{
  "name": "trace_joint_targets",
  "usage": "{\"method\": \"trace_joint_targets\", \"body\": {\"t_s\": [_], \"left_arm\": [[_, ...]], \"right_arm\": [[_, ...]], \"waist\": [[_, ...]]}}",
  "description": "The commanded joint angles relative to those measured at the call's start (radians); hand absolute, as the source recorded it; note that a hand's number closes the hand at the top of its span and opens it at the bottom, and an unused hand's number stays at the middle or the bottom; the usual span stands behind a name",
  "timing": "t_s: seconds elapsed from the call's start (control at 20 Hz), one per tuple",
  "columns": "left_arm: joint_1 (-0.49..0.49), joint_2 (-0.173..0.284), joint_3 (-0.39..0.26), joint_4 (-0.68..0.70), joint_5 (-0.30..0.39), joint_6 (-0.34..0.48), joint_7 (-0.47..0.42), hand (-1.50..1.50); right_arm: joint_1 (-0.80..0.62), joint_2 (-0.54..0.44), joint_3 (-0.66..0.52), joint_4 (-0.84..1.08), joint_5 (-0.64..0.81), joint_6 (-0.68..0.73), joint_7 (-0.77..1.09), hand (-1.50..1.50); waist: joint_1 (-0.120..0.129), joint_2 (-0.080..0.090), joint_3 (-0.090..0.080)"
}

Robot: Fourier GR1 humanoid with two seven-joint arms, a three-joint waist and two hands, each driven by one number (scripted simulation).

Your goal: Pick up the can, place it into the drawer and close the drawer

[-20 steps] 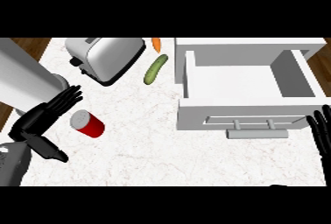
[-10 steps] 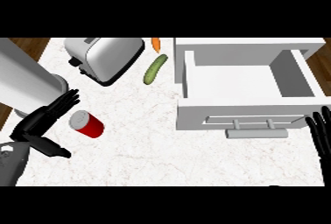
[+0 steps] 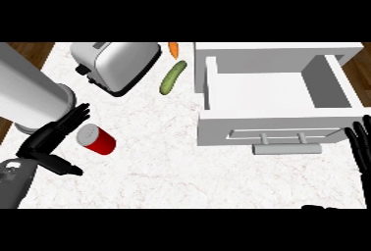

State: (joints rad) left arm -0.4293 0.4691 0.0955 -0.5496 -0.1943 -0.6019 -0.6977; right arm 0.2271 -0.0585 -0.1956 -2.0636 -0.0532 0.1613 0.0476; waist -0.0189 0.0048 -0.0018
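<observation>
The red can (image 3: 98, 139) stands upright on the white counter at the left. My left hand (image 3: 49, 140) is right beside it on its left, fingers straight and spread past the can's top end, thumb pointing down toward the front; the hand is open. The white drawer (image 3: 275, 95) stands pulled out and open at the right, nothing showing inside, its handle (image 3: 284, 148) facing the front. My right hand (image 3: 361, 147) rests at the right edge with straight fingers up, just right of the drawer's front.
A silver toaster (image 3: 119, 63) stands at the back left. A green cucumber (image 3: 172, 77) and an orange carrot (image 3: 174, 48) lie between toaster and drawer. My grey left forearm (image 3: 25, 95) crosses the left side. Dark wooden floor shows past the counter's edges.
My left hand has closed in on the can from the left, fingers now beside its top. The right hand has slid slightly toward the right edge. The can has not moved.
</observation>
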Motion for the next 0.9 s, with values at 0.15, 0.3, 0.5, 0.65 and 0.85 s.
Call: {"method": "trace_joint_targets", "body": {"t_s": [0.15,0.3,0.5,0.65,0.85], "left_arm": [[-0.009,-0.004,-0.038,0.11,-0.035,-0.076,-0.184,-1.5],[-0.079,0.022,-0.031,0.185,-0.037,-0.086,-0.19,-1.5],[-0.08,-0.024,-0.048,0.212,-0.047,-0.035,-0.221,-1.5],[-0.105,-0.032,-0.046,0.234,-0.037,-0.045,-0.198,-1.5],[-0.117,-0.045,-0.059,0.241,-0.044,-0.044,-0.201,-1.5]], "right_arm": [[0.038,-0.006,-0.037,0.01,-0.04,0.035,-0.047,-1.5],[-0.024,-0.018,-0.024,-0.008,-0.024,0.012,0.025,-1.5],[0.023,-0.001,-0.005,-0.041,-0.004,0.018,0.004,-1.5],[0.012,0.02,0.025,-0.057,0.023,-0.006,0.037,-1.5],[-0.015,-0.02,-0.034,-0.039,-0.062,0.027,0.06,-1.5]], "waist": [[-0.003,0.0,0.0],[-0.007,0.004,-0.001],[-0.011,0.004,-0.001],[-0.006,0.002,-0.001],[-0.002,0.001,0.0]]}}
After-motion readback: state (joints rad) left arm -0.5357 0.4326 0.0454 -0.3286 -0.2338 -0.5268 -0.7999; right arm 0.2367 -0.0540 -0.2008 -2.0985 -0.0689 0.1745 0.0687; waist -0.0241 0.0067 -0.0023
